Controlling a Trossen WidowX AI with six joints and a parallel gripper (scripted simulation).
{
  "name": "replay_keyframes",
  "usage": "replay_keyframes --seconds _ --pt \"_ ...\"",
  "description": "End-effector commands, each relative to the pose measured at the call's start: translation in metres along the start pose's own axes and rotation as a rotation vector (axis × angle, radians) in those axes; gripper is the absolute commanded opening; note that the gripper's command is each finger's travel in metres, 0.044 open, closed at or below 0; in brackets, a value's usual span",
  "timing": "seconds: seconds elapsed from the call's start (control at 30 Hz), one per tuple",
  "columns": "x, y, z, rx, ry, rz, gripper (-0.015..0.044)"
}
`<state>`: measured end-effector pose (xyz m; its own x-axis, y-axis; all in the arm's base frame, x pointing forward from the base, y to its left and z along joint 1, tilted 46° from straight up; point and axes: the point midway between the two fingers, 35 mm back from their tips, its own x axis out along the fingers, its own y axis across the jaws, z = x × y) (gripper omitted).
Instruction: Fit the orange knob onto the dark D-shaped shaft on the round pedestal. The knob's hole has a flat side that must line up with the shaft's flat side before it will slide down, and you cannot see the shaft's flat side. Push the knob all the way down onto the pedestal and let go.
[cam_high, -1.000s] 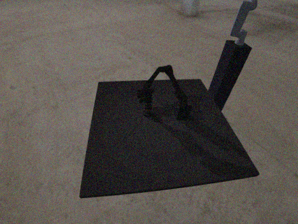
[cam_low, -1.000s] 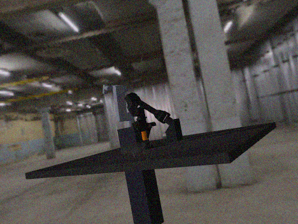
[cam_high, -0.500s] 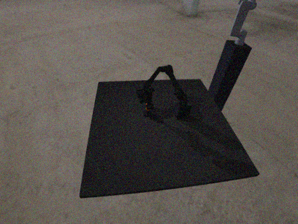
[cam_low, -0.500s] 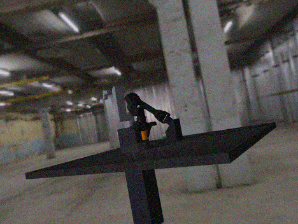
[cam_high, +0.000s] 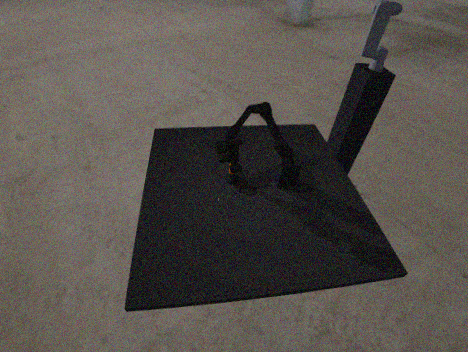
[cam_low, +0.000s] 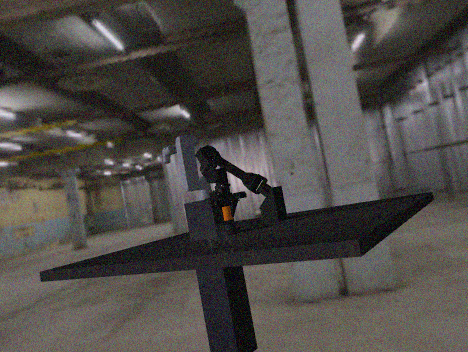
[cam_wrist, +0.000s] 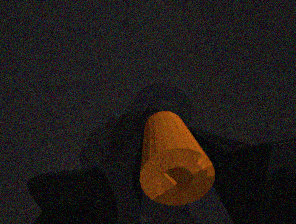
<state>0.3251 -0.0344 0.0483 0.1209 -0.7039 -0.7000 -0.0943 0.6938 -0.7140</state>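
Note:
The orange knob (cam_low: 227, 213) (cam_wrist: 167, 135) is held upright between the dark fingers of my gripper (cam_high: 231, 165) (cam_low: 227, 206) (cam_wrist: 165, 134), which is shut on it. In the wrist view its near end shows a dark recess and a lighter wedge. A dim round shape, which looks like the pedestal (cam_wrist: 162, 94), shows just beyond the knob's far end. The shaft is hidden, and so is its flat side. The views are too dark to tell whether the knob touches the pedestal or how far down it sits.
The arm stands on a dark table top (cam_high: 200, 260) (cam_low: 310, 235), its base (cam_high: 289, 177) (cam_low: 274, 205) to one side of the knob. A dark post (cam_high: 362, 110) with a grey bracket (cam_high: 377, 32) (cam_low: 186, 162) rises beside the table's edge.

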Motion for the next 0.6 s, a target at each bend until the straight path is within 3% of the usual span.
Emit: replay_keyframes --seconds 0.0,0.57 --pt "-0.0020 -0.0019 0.0007 -0.003 -0.002 -0.005 0.0000" --pt "-0.0022 -0.0012 0.0016 -0.213 -0.001 -0.005 0.0000"
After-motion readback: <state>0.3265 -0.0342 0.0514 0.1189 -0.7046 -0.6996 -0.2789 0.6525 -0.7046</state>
